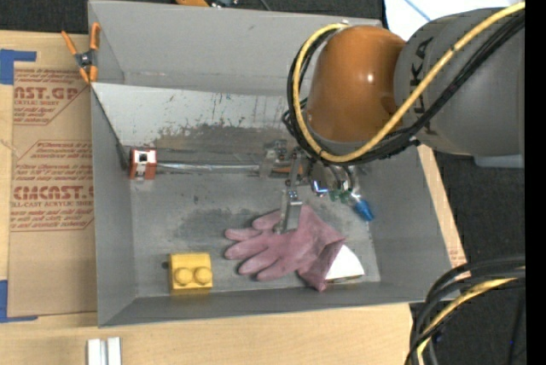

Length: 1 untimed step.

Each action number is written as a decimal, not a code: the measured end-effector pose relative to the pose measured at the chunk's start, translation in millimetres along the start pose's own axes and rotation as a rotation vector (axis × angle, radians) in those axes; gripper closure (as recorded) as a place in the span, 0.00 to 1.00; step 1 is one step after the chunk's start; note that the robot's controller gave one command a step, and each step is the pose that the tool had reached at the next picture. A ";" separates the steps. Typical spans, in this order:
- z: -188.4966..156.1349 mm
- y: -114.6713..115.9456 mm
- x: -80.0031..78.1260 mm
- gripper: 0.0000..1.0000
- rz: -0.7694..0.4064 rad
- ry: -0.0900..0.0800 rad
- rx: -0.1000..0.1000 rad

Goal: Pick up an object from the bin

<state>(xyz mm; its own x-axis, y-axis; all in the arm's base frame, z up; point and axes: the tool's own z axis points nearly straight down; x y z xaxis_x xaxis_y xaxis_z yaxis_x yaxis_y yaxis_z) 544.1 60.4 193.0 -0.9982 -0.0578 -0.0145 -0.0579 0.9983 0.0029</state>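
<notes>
Inside grey bin [213,39]: pink glove [281,248], yellow brick [190,273].

pink glove [281,246], yellow brick [190,272], grey bin [171,39]

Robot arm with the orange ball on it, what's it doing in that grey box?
The robot arm reaches into the grey metal bin from the right. Its gripper is down low over a floppy pink rubber glove that lies flat near the bin's front wall. Whether it touches the glove is hard to tell, and nothing is lifted yet. A yellow toy brick sits apart in the front left corner.
</notes>
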 end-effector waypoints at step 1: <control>-34.9 17.6 16.8 0.00 -0.132 0.011 0.000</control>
<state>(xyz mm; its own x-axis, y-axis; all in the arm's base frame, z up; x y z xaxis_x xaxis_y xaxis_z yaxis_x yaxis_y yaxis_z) 525.8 76.9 227.7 -0.9820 -0.1888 -0.0043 -0.1888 0.9820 0.0016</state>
